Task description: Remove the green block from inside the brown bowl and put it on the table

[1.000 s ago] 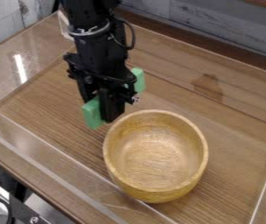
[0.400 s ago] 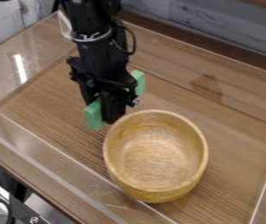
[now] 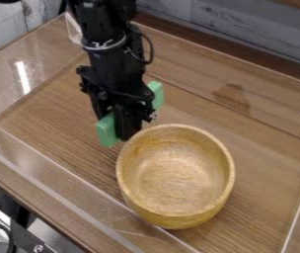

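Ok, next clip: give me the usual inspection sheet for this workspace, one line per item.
Surface: brown wood-grain table, glossy with reflections, no spills seen.
Job's things: green block is out of the bowl, held beside its rim, low over the table; whether it touches the wood cannot be told. Brown bowl stands upright and is empty.
Clutter: nothing seen.
Grippers: gripper points straight down, jaws closed on the green block.
Cables: black cable loops along the arm above the gripper, away from the bowl.
Surroundings: clear acrylic walls border the table; pale plank wall behind.
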Robot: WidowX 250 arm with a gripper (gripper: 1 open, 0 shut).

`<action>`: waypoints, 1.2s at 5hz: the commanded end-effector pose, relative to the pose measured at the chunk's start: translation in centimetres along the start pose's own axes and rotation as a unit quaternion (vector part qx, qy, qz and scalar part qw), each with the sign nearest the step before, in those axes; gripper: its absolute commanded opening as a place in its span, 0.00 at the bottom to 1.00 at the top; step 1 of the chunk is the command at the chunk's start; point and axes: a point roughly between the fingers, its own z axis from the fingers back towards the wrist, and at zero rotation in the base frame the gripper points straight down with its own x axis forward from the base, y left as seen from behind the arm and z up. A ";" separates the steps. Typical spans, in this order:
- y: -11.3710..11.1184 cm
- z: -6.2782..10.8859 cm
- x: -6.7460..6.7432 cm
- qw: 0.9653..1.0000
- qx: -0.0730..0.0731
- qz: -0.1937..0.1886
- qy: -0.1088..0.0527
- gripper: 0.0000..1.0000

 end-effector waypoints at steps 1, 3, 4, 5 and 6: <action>0.6 0.7 0.6 1.000 0.007 0.003 -0.018 0.00; 1.2 0.6 0.9 1.000 0.007 0.008 -0.021 0.00; 1.6 0.6 1.0 1.000 0.007 0.011 -0.024 0.00; 1.9 0.6 1.1 1.000 0.006 0.013 -0.027 0.00; 2.2 0.5 1.3 0.999 0.006 0.016 -0.030 0.00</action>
